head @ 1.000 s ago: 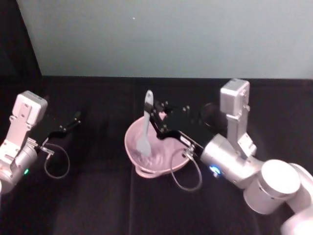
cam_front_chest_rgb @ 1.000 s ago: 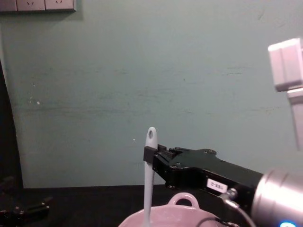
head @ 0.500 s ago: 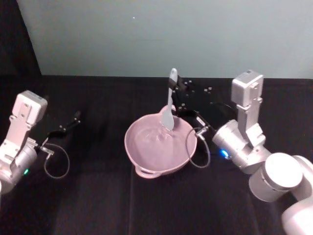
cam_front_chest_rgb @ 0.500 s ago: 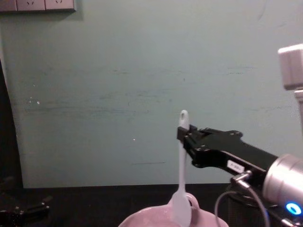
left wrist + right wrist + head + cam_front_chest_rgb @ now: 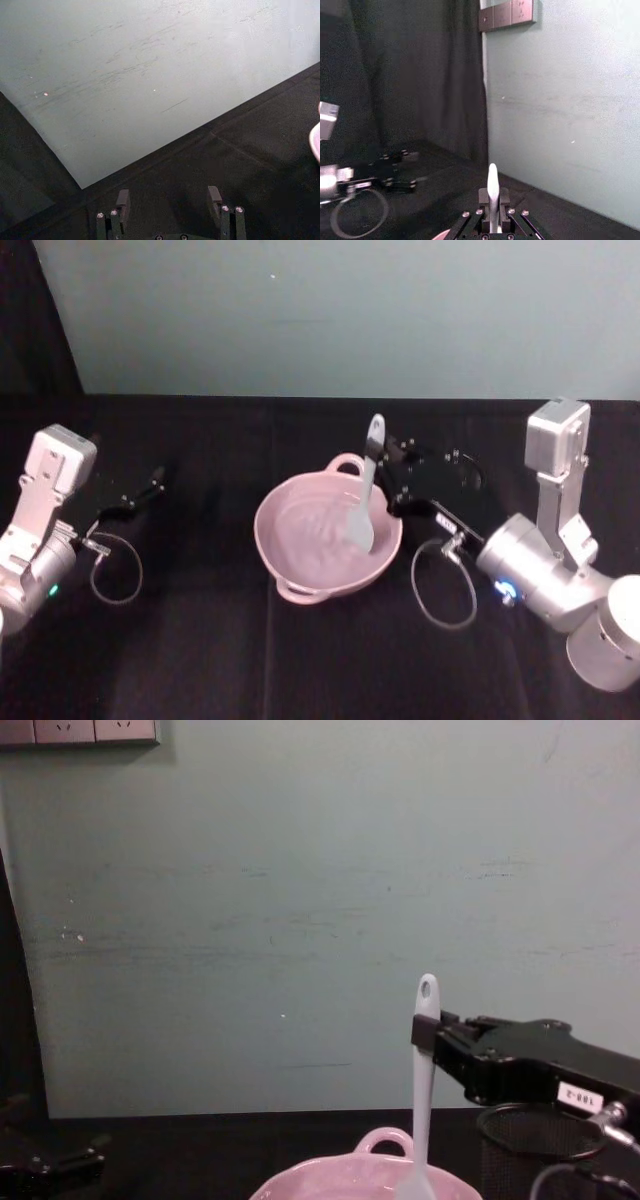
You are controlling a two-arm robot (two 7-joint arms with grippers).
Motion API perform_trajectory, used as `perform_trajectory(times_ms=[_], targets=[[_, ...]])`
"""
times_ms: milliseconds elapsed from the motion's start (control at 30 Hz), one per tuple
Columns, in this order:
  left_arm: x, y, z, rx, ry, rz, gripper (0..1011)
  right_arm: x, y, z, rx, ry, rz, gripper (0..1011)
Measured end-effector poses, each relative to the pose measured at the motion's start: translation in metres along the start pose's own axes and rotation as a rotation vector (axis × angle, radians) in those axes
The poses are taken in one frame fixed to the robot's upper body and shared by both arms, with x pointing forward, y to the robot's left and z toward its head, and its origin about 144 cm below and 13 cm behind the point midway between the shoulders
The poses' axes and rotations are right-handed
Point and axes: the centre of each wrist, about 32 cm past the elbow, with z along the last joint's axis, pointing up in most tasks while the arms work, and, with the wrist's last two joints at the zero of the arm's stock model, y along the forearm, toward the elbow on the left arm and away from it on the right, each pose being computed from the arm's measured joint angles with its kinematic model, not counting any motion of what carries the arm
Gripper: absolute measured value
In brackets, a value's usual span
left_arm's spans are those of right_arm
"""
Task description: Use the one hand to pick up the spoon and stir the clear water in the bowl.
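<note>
The pale pink bowl stands mid-table with rippled clear water inside. My right gripper is shut on the white spoon high on its handle, holding it nearly upright over the bowl's right side. The broad blade rests inside the bowl near the right wall. From the chest, the spoon rises from the bowl with the black right gripper clamped just under its holed tip. The right wrist view has the handle between the shut fingers. My left gripper is open and idle, parked at far left.
A black wire-mesh cup stands behind and right of the bowl, under the right gripper's body. Grey cable loops hang from both wrists. The table is covered in black cloth, with a pale green wall behind.
The right gripper has swept the spoon round the bowl: from the left side, past the far rim, to the right side now. The left arm stayed still.
</note>
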Motion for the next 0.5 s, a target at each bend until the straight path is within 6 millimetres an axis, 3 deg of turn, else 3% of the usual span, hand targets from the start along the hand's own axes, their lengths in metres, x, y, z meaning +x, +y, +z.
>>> perform_trajectory(times_ms=[233, 500], targets=[[0.0, 0.0, 0.0, 0.0, 0.0, 0.0, 1011, -0.019, 0.0, 0.001, -0.013, 0.061, 0.068, 116], [0.0, 0.0, 0.0, 0.0, 0.0, 0.0, 1011, -0.032, 0.027, -0.011, 0.019, 0.065, 0.091, 116]])
